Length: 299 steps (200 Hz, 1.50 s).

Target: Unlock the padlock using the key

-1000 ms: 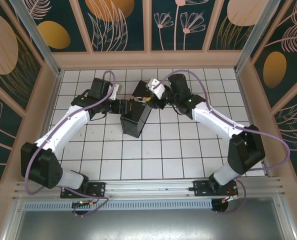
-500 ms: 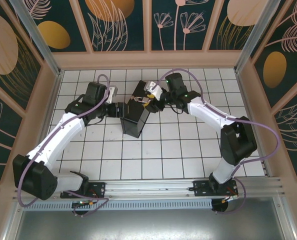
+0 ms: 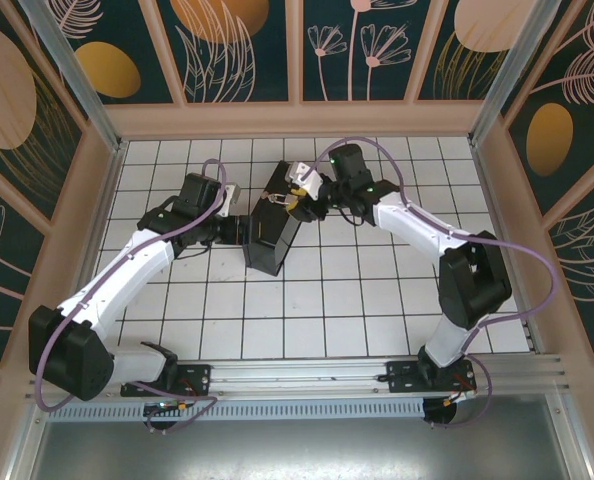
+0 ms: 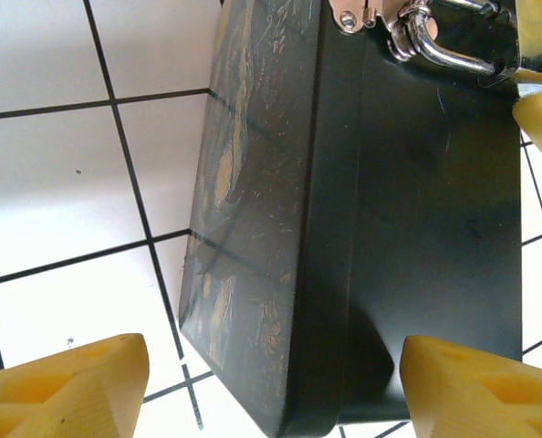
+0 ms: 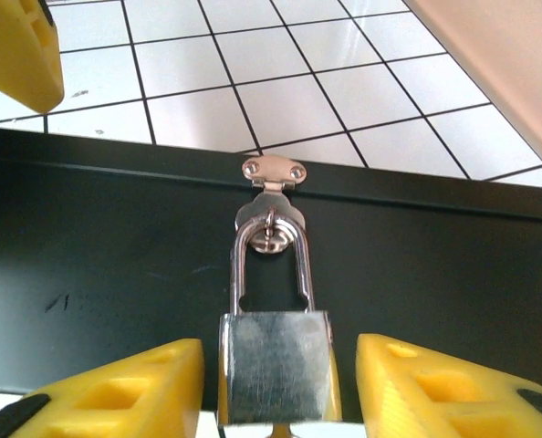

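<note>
Two claws, both apart: left claw (image 4: 271, 376) straddles black box (image 4: 417, 228), right claw (image 5: 280, 383) flanks hasp-hung padlock (image 5: 274, 367). White-tiled surface (image 3: 307, 310), floral-panelled walls (image 3: 247, 50).

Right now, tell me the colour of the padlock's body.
The padlock is silver-grey, clearest in the right wrist view.

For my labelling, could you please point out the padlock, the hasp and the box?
padlock (image 5: 276, 365): right wrist view, on its silver body.
hasp (image 5: 273, 171): right wrist view, on its riveted plate.
box (image 4: 435, 228): left wrist view, on its black side.
</note>
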Each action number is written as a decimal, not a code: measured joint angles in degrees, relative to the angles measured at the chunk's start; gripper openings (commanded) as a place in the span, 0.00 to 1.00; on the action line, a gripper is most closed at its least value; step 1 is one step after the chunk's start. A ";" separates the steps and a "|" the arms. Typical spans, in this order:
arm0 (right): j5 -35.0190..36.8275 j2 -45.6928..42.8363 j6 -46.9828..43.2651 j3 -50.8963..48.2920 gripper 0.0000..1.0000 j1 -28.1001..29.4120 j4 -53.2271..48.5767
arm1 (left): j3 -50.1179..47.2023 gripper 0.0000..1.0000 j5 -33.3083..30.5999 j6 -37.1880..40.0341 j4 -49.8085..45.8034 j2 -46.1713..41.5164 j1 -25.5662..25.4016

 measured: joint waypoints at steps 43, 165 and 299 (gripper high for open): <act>-0.39 1.70 -0.94 2.14 0.29 0.52 -1.36 | -0.11 0.72 -0.07 0.02 0.11 0.00 0.00; -12.00 6.05 27.45 9.92 0.11 -3.15 -11.34 | 1.92 0.71 -1.51 0.94 0.15 1.07 0.00; -17.07 1.20 113.77 -21.05 0.07 -5.57 52.72 | 24.68 0.73 -4.61 4.68 -0.87 13.46 0.00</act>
